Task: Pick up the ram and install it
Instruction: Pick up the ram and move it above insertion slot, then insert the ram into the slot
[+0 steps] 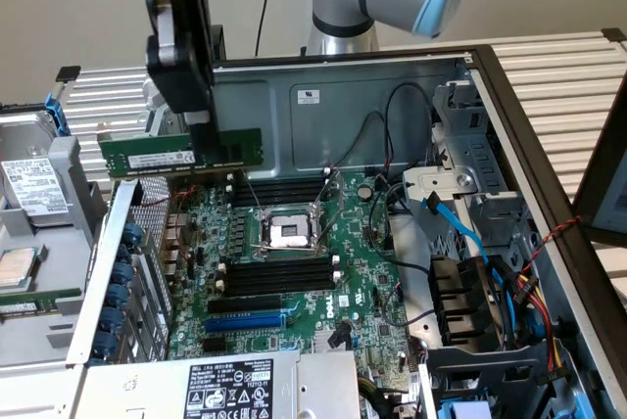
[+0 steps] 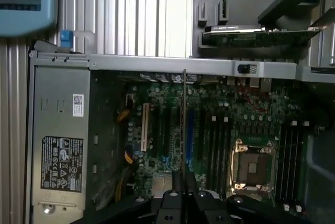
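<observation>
Ram (image 1: 157, 157) hung level in the air above the far left corner of the open computer case (image 1: 392, 76), as the exterior view showed it, with its long edge running from that view's left to its right. We saw its white label and black chips facing the camera. The gripper (image 1: 200, 145) came down from above, and its black fingers (image 1: 199, 116) were clamped on the flat sides of the ram a little to the right of the stick's middle. Nothing else touched the ram, and it was clear of the board below.

Under it lay the green motherboard (image 1: 294, 282), flat in the case. Two banks of long black slots sat on either side of the square processor socket (image 1: 291, 231): the far bank (image 1: 279, 189) just below the held stick in the exterior view, the near bank (image 1: 279, 272) closer to us. A blue slot (image 1: 245, 321) lay nearer again, beside a grey power supply (image 1: 235, 385) with a black-and-white label. A blue cable (image 1: 460, 228) ran down the right side of the case. The case rested on a slatted metal surface (image 1: 558, 76).

In the wrist view we looked along the ram (image 2: 183, 119) edge-on, a thin line rising from the gripper (image 2: 183, 185), its fingers (image 2: 175, 182) pressed against both faces. The line sat over the motherboard (image 2: 220, 114) among the slots, left of the socket (image 2: 254, 166).
</observation>
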Motion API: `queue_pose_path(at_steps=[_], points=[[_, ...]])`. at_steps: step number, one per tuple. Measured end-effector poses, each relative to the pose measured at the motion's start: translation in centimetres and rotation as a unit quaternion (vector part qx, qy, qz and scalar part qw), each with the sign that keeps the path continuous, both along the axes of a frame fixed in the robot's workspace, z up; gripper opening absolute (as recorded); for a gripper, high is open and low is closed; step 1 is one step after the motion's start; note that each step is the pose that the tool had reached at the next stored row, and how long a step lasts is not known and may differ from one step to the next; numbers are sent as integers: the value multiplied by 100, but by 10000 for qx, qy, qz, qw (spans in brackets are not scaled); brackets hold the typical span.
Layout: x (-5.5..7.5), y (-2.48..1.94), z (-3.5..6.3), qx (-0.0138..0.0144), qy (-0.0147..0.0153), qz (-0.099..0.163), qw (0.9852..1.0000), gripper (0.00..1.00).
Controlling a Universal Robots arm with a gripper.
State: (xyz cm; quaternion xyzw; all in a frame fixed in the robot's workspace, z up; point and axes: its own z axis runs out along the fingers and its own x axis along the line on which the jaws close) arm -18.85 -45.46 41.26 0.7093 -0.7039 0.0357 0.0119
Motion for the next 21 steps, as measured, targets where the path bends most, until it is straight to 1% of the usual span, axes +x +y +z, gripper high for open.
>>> queue_pose_path(at_steps=[15,21], points=[[668,-27,0,7,0,0,10000,13],[672,-27,0,7,0,0,10000,13]])
